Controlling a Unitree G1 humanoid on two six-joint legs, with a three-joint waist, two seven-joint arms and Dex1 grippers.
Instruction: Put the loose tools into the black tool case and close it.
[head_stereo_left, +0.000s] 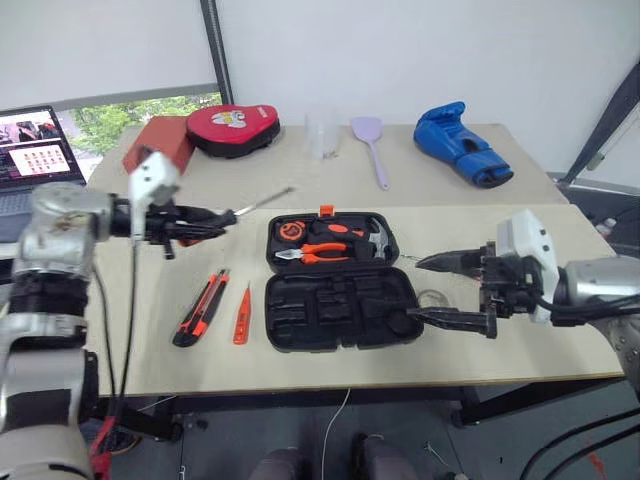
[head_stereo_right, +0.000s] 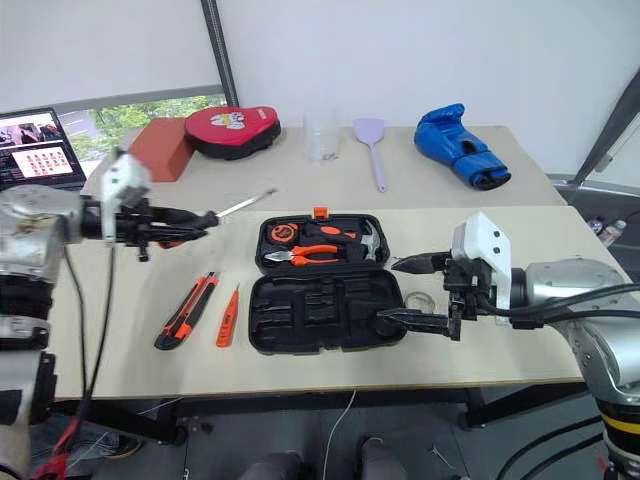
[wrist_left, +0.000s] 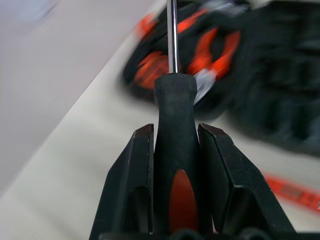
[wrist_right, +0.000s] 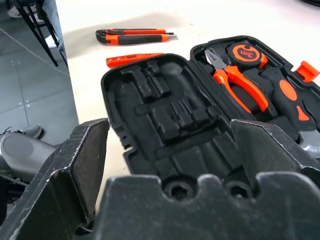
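While the left gripper (head_stereo_left: 205, 222) pinches the matte black-and-orange handle of a screwdriver (wrist_left: 175, 150) above the pale tabletop (head_stereo_left: 150, 330), its slim steel shaft points toward the case. Left to right on the table lie a flat black-orange utility knife (head_stereo_left: 200, 308), a slim orange tester pen (head_stereo_left: 242, 315) and the open black moulded tool case (head_stereo_left: 335, 310), its near half showing empty tool-shaped recesses. Right of the case, the right gripper (head_stereo_left: 440, 290) hangs with fingers spread wide.

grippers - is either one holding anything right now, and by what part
The left gripper holds a screwdriver by its black-and-orange handle, shaft pointing toward the open black tool case. The right gripper is open and holds nothing.
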